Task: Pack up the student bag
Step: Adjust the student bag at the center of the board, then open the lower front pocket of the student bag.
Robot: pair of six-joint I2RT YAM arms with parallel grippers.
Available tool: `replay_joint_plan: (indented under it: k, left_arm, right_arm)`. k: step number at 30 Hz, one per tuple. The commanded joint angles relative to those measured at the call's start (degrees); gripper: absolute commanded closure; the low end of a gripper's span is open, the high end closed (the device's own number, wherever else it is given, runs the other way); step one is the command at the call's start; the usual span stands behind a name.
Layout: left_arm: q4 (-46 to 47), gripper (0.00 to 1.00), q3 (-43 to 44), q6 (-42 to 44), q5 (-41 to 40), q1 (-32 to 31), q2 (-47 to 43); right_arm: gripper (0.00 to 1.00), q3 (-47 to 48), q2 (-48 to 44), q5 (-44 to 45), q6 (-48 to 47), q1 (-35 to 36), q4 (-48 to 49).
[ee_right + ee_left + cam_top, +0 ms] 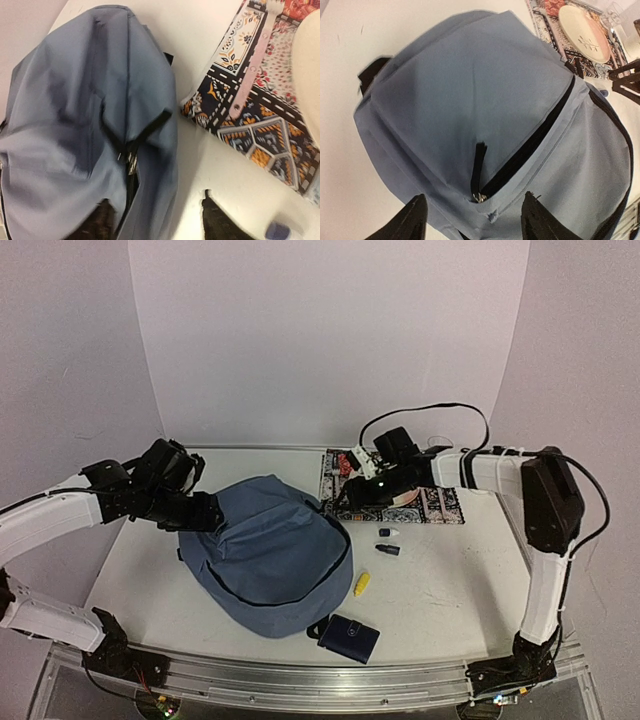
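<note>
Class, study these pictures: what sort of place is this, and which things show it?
Probably a robotics lab bench: a left arm and right arm bolted at the near edge of the white table, a plain pale backdrop around it, and the student bag laid out on it.

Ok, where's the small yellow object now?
Top view, right of centre: the small yellow object lies beside the slate-blue fabric backpack, just beyond the dark navy wallet.

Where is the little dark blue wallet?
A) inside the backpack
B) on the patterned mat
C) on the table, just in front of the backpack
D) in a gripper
C: the navy wallet lies on the white table near its front edge, just in front of the slate-blue backpack.
</note>
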Motion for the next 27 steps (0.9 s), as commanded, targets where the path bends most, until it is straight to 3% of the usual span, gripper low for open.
replay_joint_plan:
  k: [1,9,18,22,27]
  left_arm:
    - [1.21,0.23,5.9,7.43,-6.75,0.65,3.63]
    - [2.33,0.18,8.03,16.36,-5.93,1.36,11.22]
    - [3.46,0.15,9.25,23.53,-2.99,1.35,18.73]
    - [3.48,0.08,11.03,26.39,1.18,0.42,20.98]
    - [3.54,0.02,11.34,29.04,0.0,-2.8,21.66]
  right_arm:
    - [0.25,-8.61,-12.35,2.47,-7.23,0.95,-8.46]
    - [0.1,-23.46,-23.22,8.98,-4.46,2.91,-11.4]
    - [0.09,-26.42,-21.71,15.98,5.43,3.48,-9.53]
    - [0.09,-25.9,-19.95,15.68,6.18,4.22,-8.72]
    - [0.07,-24.48,-17.18,15.71,7.05,5.62,-8.4]
